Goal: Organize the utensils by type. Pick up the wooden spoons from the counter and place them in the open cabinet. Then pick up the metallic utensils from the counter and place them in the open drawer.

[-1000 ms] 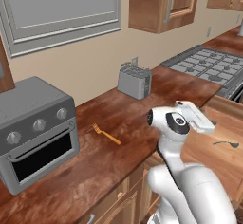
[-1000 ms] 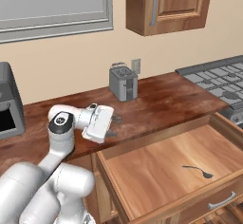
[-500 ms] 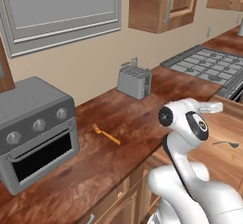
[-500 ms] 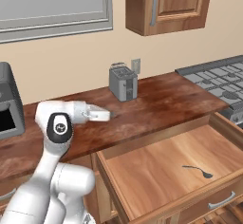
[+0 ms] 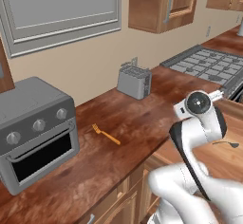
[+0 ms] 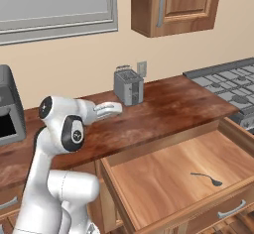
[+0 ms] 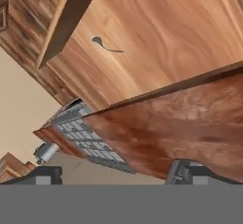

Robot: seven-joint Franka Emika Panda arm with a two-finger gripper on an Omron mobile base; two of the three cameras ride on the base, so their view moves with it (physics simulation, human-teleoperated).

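A slim orange fork (image 5: 105, 134) lies on the dark reddish-brown counter (image 5: 142, 118), between the toaster oven and the toaster. The wooden spoons are out of view. My gripper (image 6: 118, 108) hangs level above the counter (image 6: 163, 109), left of the toaster and behind the open drawer (image 6: 163, 178). In the hand view its fingertips (image 7: 190, 173) stand wide apart and the gripper (image 7: 114, 175) is open, with nothing between them. A small dark spoon-shaped utensil (image 6: 207, 178) lies in the drawer (image 7: 156, 33). The brown wall cabinet (image 6: 171, 5) with a grey bar handle hangs above.
A grey toaster oven (image 5: 35, 128) stands at the counter's left. A silver toaster (image 6: 128, 84) sits by the wall, close to the right of my hand. The stove (image 5: 209, 64) is at the far right. My own arm (image 5: 199, 123) blocks part of the drawer.
The arm has turned and straightened up. The hand rose a little and levelled out over the counter, pointing towards the stove. The gripper stayed open; the fork has not moved.
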